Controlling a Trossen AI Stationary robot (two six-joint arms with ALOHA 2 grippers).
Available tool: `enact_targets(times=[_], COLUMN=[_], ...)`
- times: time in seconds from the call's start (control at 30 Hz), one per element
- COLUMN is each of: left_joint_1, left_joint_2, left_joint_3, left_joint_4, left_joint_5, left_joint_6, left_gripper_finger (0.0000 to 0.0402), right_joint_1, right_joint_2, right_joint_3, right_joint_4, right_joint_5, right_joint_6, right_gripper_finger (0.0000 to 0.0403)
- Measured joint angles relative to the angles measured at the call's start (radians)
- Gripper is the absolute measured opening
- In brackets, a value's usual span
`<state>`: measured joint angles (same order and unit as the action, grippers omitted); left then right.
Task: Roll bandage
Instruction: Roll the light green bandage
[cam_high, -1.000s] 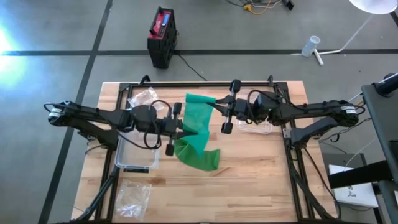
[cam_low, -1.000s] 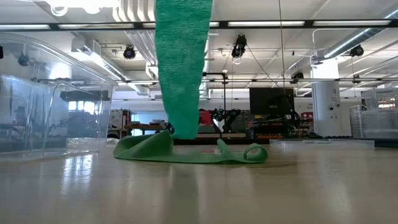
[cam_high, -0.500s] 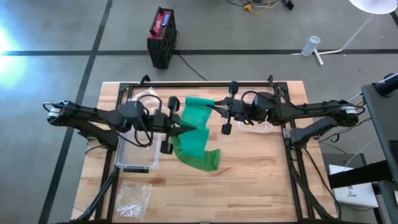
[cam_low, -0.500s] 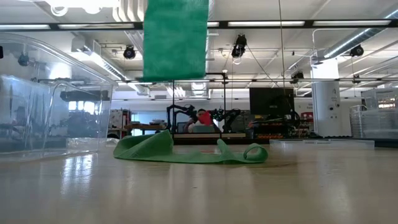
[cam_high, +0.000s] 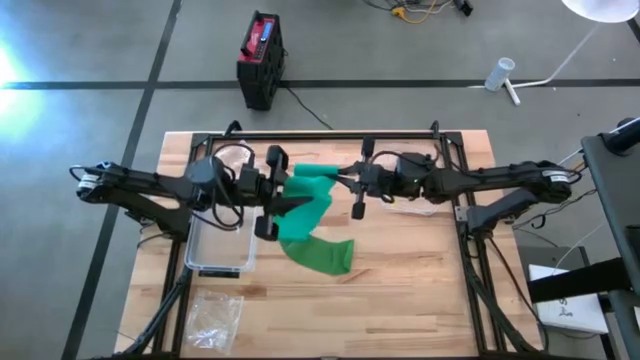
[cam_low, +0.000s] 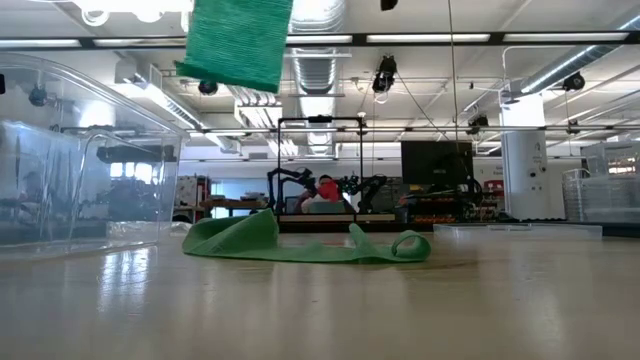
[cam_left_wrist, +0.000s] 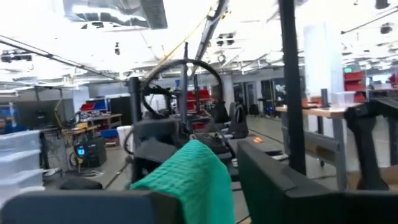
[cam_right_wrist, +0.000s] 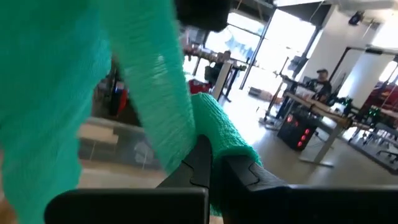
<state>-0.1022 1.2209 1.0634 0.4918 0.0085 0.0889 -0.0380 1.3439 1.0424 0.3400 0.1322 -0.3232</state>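
A long green bandage is raised between my two grippers (cam_high: 312, 185), and a separate, darker green cloth is heaped on the table (cam_high: 320, 252). In the low view the raised stretch (cam_low: 235, 40) hangs high at the left, and the heap (cam_low: 300, 245) lies on the wood. My left gripper (cam_high: 298, 201) is above the table's middle, opening around the bandage and pointing toward the right edge. My right gripper (cam_high: 343, 180) faces it from the right, shut on the bandage's upper end. My left gripper has a bunched fold of the bandage (cam_left_wrist: 196, 177) between its two fingers. It comes level from the table's left. The fold arches up above the fingers, clear of the table. My right gripper pinches the bandage's bunched end (cam_right_wrist: 221, 134) between its shut fingertips (cam_right_wrist: 200, 158). It comes level from the table's right. The strip runs away from the fingers toward my left gripper, clear of the table.
A clear plastic box (cam_high: 220, 245) stands at the table's left; it also shows in the low view (cam_low: 70, 150). A crumpled plastic bag (cam_high: 215, 315) lies near the front left, another (cam_high: 232, 155) lies at the far left. A clear tray (cam_high: 410, 207) lies under the right arm.
My left gripper has risen with the bandage. The stretch that hung down to the table has risen well above it and now slants to the left. The heap on the table has stayed. My right gripper has shifted slightly left.
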Motion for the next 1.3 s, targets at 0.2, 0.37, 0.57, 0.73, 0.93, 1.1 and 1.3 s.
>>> enact_targets(times=[0.2,0.37,0.57,0.73,0.93,1.1,1.3], left_joint_1=[0.096,0.192,0.303,0.379,0.441,0.466,0.471], left_joint_2=[0.0,-0.01,-0.011,-0.012,-0.013,-0.003,0.019], left_joint_3=[0.0,0.0,0.0,0.0,0.0,0.0,0.0], left_joint_4=[0.004,-0.022,-0.095,-0.146,-0.246,-0.368,-0.463], left_joint_5=[-0.05,-0.047,-0.012,0.085,0.223,0.24,0.367], left_joint_6=[-0.073,-0.181,-0.313,-0.388,-0.478,-0.45,-0.282], left_gripper_finger=[0.0173,0.0224,0.0275,0.0304,0.0327,0.0343,0.0346], right_joint_1=[0.0,0.002,0.005,0.006,0.006,0.006,0.007], right_joint_2=[0.027,0.025,0.022,0.001,-0.014,-0.015,-0.025], right_joint_3=[-0.001,-0.002,-0.003,-0.005,-0.005,0.01,0.031], right_joint_4=[-0.045,-0.122,-0.178,-0.197,-0.248,-0.289,-0.295], right_joint_5=[-0.02,-0.062,-0.097,-0.217,-0.338,-0.506,-0.64], right_joint_6=[0.032,0.063,0.076,0.12,0.144,0.177,0.201], right_gripper_finger=[0.0003,0.0003,0.0003,0.0003,0.0003,0.0003,0.0003])
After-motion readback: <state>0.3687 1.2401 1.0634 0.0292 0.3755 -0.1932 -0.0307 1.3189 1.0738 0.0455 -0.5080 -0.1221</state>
